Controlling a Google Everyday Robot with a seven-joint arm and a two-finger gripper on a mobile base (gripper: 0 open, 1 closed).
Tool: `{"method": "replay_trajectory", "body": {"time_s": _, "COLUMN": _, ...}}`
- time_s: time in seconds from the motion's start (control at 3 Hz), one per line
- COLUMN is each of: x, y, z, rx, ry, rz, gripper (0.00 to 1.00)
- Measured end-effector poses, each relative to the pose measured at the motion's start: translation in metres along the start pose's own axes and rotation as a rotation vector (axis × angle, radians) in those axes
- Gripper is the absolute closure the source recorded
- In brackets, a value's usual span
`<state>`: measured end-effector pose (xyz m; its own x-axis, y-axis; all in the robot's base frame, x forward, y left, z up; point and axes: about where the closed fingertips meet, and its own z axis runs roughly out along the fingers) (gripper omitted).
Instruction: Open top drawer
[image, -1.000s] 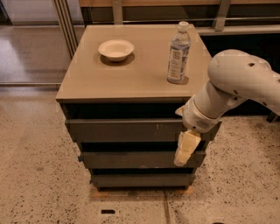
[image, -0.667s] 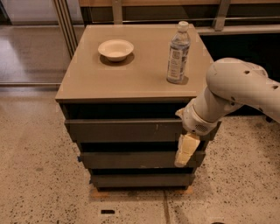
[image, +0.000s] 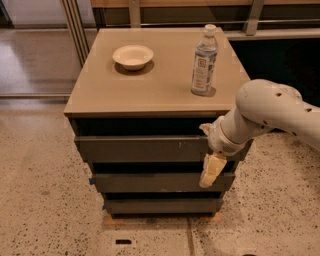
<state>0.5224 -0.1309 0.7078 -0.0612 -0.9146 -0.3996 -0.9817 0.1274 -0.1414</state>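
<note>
**Q:** What is there, starting from the left?

**A:** A low cabinet (image: 150, 90) with a tan top stands on a speckled floor (image: 40, 200). A shallow pale bowl (image: 132, 56) sits on the top towards the left. Below the top are three dark drawer fronts, stacked. The top drawer (image: 140, 149) is the widest. It runs nearly the whole width of the cabinet, with a dark gap between it and the top. The middle drawer (image: 150, 182) and bottom drawer (image: 160, 205) are narrower.

**Q:** And further right?

**A:** A clear plastic bottle (image: 204, 61) stands upright on the right side of the top. Below it, a cream gripper (image: 211, 172) hangs pointing down, in front of the right end of the middle drawer. The wrist above it covers the right end of the top drawer. The gripper is open and holds nothing. A thick white arm (image: 270, 112) reaches in from the right edge.

**Q:** How will the top drawer handle?

**A:** It looks like a stiff, flat panel with no handle, and the smooth face offers no grip. The likely hold is its upper edge, reached through the dark gap. It probably slides straight out with some weight. A pull near the right end may skew it, so a steady pull would suit, and would also spare the bottle.
</note>
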Motion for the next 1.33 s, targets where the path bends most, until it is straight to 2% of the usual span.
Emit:
{"method": "replay_trajectory", "body": {"time_s": 0.33, "x": 0.006, "y": -0.016, "z": 0.018, "rx": 0.005, "ry": -0.005, "rz": -0.017, "gripper": 0.0}}
{"method": "replay_trajectory", "body": {"time_s": 0.67, "x": 0.008, "y": -0.04, "z": 0.065, "rx": -0.057, "ry": 0.013, "rz": -0.044, "gripper": 0.0}}
{"method": "replay_trajectory", "body": {"time_s": 1.0, "x": 0.008, "y": -0.039, "z": 0.065, "rx": -0.06, "ry": 0.013, "rz": -0.044, "gripper": 0.0}}
{"method": "replay_trajectory", "body": {"time_s": 1.33, "x": 0.007, "y": -0.029, "z": 0.063, "rx": -0.106, "ry": 0.028, "rz": -0.038, "gripper": 0.0}}
